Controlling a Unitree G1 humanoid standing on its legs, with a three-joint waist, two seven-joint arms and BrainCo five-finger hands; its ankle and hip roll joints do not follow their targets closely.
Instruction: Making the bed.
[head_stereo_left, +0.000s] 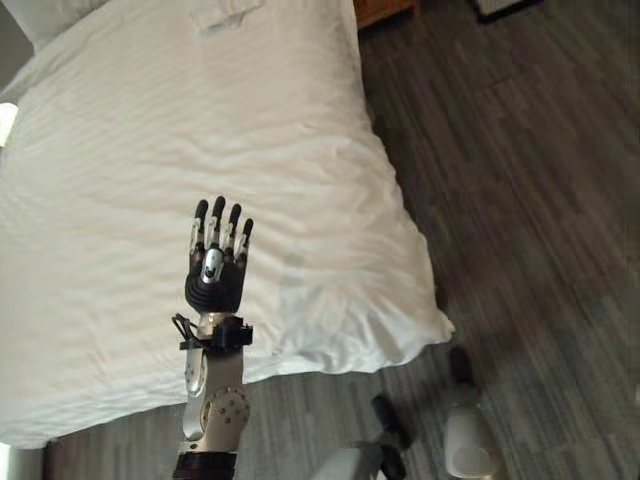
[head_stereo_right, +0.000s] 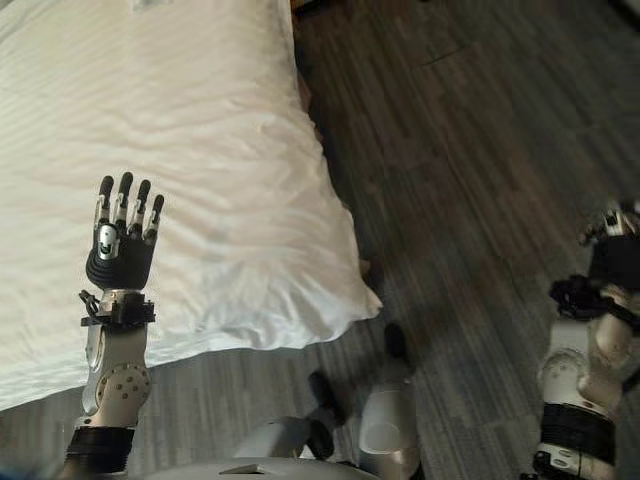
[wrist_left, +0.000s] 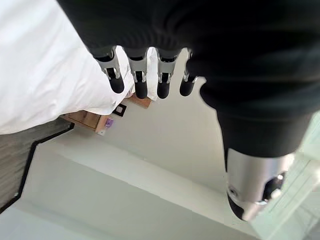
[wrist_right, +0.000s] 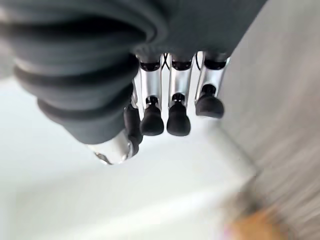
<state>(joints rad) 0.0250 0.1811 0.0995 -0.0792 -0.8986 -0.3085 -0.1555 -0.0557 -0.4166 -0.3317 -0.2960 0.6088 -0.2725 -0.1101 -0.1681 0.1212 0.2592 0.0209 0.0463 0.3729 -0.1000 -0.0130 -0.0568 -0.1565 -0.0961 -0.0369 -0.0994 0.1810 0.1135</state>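
A bed covered by a white duvet with faint stripes fills the upper left of the head views, its rounded near corner hanging over a dark grey wood-plank floor. The duvet lies mostly smooth, with soft wrinkles near the corner and a small folded white piece at the far end — possibly a pillow edge, though it is hard to tell. The left hand is raised above the near edge of the bed, fingers straight and spread upward, holding nothing. The right hand is low at the robot's right side, over the floor and well apart from the bed; in its wrist view its fingers hang relaxed — empty.
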